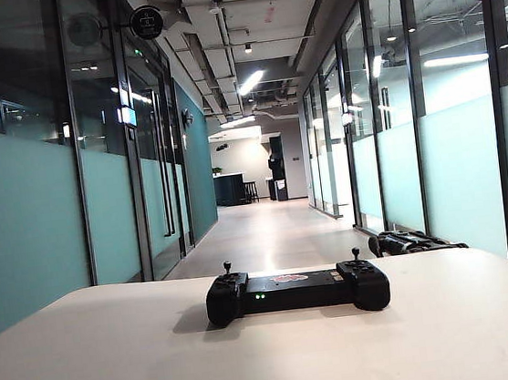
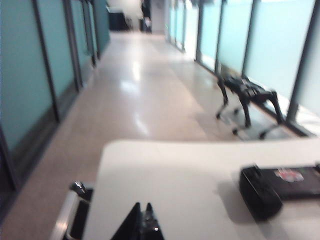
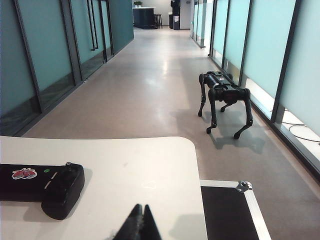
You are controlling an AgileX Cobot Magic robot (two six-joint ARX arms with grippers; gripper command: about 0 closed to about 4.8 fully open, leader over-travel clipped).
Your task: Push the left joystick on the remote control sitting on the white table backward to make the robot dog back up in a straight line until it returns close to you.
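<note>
The remote control is seen flat on the white table, its left joystick upright and untouched. The robot dog stands on the corridor floor at two o'clock. The left gripper and right gripper are held near, jaws together, empty.
</note>
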